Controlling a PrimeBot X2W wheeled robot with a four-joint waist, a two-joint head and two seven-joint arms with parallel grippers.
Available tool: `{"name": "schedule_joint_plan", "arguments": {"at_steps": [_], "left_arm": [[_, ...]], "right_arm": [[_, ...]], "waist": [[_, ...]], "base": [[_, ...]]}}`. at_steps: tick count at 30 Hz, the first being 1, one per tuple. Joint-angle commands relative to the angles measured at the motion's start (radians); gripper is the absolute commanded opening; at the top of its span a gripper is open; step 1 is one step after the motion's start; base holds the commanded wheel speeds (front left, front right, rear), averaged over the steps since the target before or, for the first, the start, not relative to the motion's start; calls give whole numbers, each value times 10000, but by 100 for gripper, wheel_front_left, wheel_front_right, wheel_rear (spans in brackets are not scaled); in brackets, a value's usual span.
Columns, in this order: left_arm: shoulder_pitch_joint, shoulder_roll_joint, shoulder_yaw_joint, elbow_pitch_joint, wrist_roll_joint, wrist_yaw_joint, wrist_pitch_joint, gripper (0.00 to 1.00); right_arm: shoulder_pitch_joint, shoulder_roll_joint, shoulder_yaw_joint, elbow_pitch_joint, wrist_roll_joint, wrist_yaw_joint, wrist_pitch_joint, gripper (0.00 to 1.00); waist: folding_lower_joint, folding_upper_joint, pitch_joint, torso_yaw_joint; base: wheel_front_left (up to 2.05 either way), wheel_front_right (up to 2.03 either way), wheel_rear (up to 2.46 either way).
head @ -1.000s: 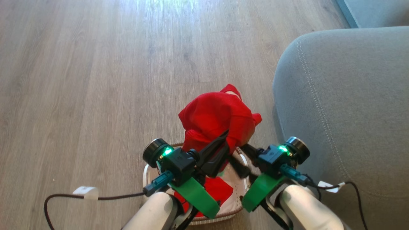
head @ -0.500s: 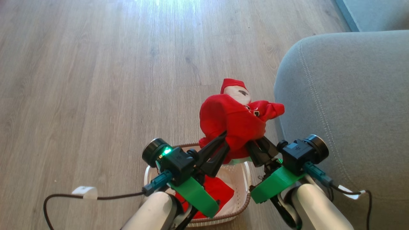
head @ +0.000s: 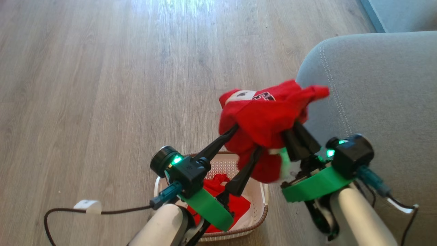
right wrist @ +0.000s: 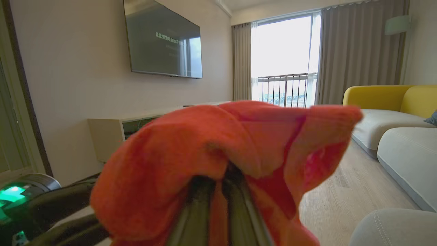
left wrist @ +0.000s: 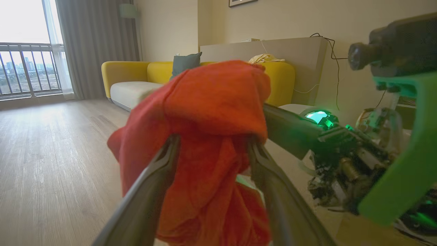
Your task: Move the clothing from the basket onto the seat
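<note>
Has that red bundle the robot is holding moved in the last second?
Yes. The red garment has gone right and up from the basket, and its tip now reaches the rounded corner of the grey seat.

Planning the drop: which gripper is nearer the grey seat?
Right. The right gripper, holding the red garment, is beside the seat's rounded corner; the left gripper is farther left, toward the basket.

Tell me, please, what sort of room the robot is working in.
Most likely a home living room: a wall-mounted television, a yellow sofa, and a curtained balcony window.
</note>
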Motion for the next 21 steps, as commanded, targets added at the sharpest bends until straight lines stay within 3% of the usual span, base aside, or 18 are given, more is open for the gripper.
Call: {"name": "schedule_joint_plan", "arguments": {"at_steps": [1,21], "left_arm": [[-355,18,446,-396,89,31,-95,100],[82,18,1177,-112,625,14,-95,100]], "right_arm": [[-205,164,80,-433,65,-2,-67,0],[-56,165,-1956,-1545,373,-2,-67,0]], "waist": [[0,0,5,4],[0,0,43,4]], "base": [[0,0,0],[0,0,0]]}}
